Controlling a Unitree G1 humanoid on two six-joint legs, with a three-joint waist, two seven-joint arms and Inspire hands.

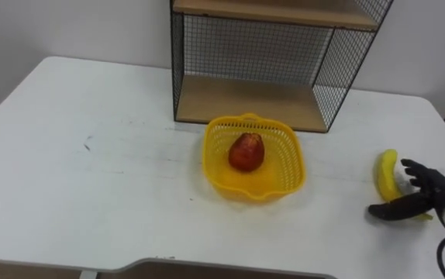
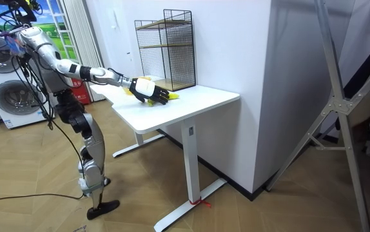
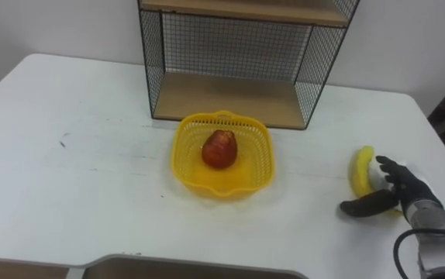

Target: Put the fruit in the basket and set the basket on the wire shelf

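One red fruit (image 1: pixel 246 152) lies in the yellow basket (image 1: pixel 288 159), well to the left of the right hand (image 1: pixel 432 190) and just in front of the wire shelf (image 1: pixel 246 46). That hand rests on the table (image 1: pixel 91 178), fingers loosely spread beside the middle of the banana (image 1: pixel 385 172) and thumb stretched out across its near end, not clamped.

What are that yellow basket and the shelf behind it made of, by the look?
The basket looks like moulded plastic: even, bright yellow, with slotted walls and a wavy rim. The shelf seems to be thin black metal wire mesh with matt, wood-look boards, perhaps laminate.
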